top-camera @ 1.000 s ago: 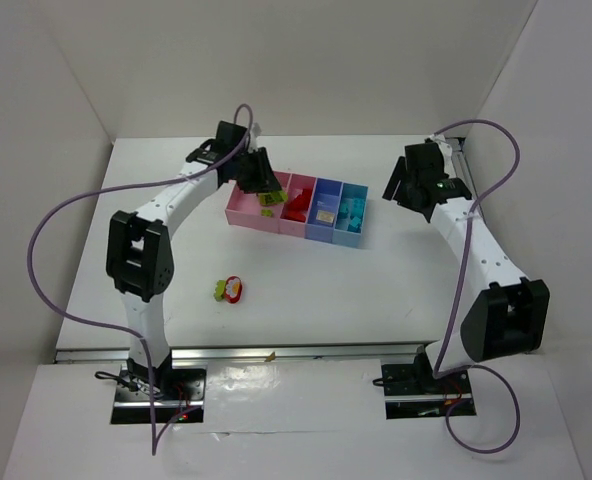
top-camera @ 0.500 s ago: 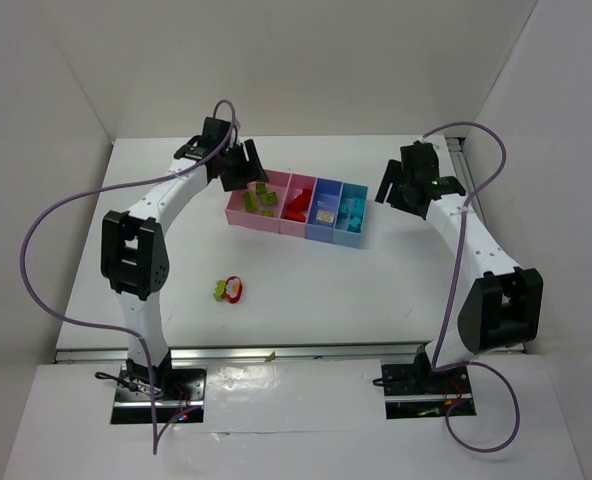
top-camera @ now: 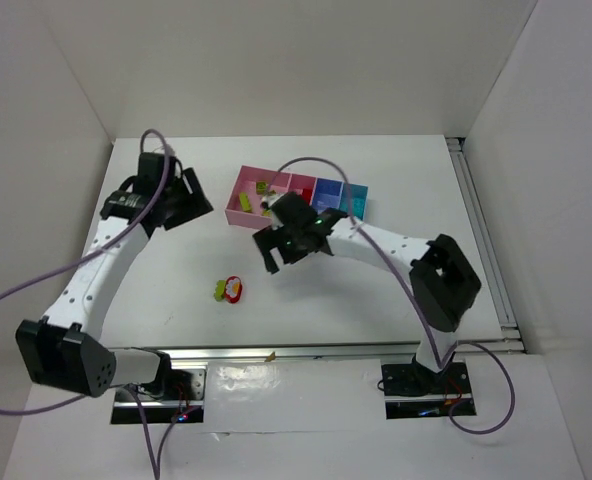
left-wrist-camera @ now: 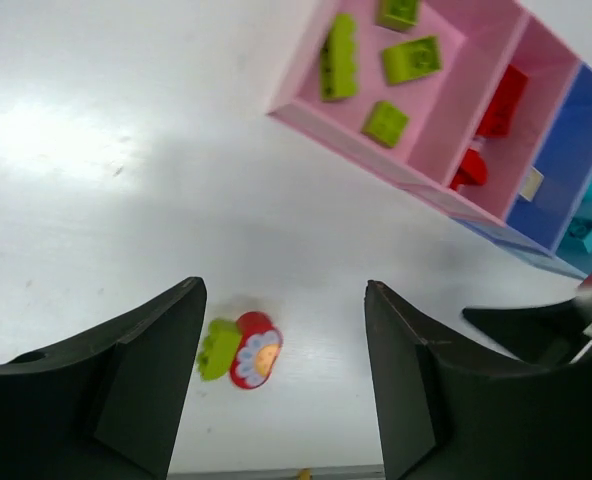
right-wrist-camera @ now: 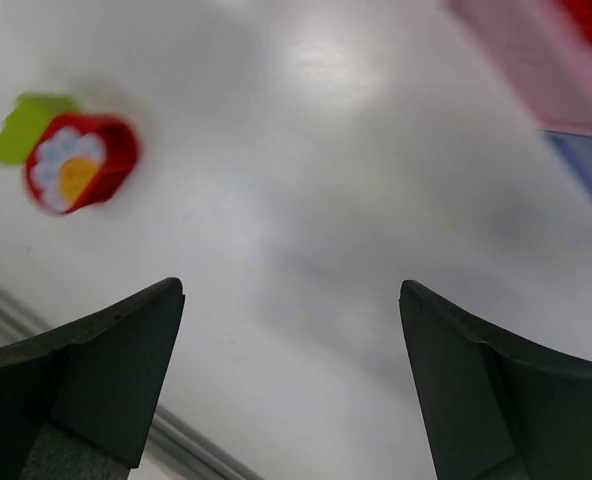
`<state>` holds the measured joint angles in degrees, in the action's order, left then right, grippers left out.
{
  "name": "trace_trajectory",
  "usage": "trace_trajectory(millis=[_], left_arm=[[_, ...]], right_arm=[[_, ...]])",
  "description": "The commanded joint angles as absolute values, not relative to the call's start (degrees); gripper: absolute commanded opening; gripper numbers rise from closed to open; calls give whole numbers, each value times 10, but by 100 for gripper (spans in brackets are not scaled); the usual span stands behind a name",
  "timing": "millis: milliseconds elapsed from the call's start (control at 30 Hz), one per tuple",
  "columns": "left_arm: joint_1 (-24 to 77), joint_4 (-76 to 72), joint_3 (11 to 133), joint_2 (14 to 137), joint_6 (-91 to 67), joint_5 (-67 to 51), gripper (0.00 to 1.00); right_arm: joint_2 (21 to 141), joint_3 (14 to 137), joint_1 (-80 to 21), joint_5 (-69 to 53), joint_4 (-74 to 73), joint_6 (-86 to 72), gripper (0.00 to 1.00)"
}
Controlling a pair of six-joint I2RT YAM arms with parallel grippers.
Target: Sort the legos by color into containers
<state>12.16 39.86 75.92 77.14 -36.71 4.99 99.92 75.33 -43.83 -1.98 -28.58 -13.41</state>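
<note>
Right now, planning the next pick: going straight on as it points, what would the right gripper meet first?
Likely bare table; depth is unclear. The open right gripper frames only white surface; the red flower lego and green lego lie off to the side.

The table (left-wrist-camera: pixel 126 150) is white. At lower centre of the left wrist view sit a lime green brick (left-wrist-camera: pixel 216 348) and a red piece (left-wrist-camera: pixel 256 350) printed with a white-petalled, yellow-centred flower. At upper right, the first pink bin (left-wrist-camera: pixel 336 135) shows lime green bricks (left-wrist-camera: pixel 338 56), the second pink bin (left-wrist-camera: pixel 546 75) red bricks (left-wrist-camera: pixel 501 100), then a blue bin (left-wrist-camera: pixel 566 150) (teal brick (left-wrist-camera: pixel 584 235) beyond).
</note>
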Motion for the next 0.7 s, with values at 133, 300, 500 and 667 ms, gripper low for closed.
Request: trace_trajectory(millis=[133,300,500,667], left_arm=[[11,449,677,678,-389,20,73],[-1,455,677,657,-388,20,71],[-11,455,677,651,-372,20,69],[-11,455,682,662,-367,20,69]], right_arm=[[1102,871,-557,-14,-280,-52,99],[1136,905,-592,-46,-274,-11,99],[1191,943,-624,-17,-285,31,99],[1208,951,-624,1,-273,42,99]])
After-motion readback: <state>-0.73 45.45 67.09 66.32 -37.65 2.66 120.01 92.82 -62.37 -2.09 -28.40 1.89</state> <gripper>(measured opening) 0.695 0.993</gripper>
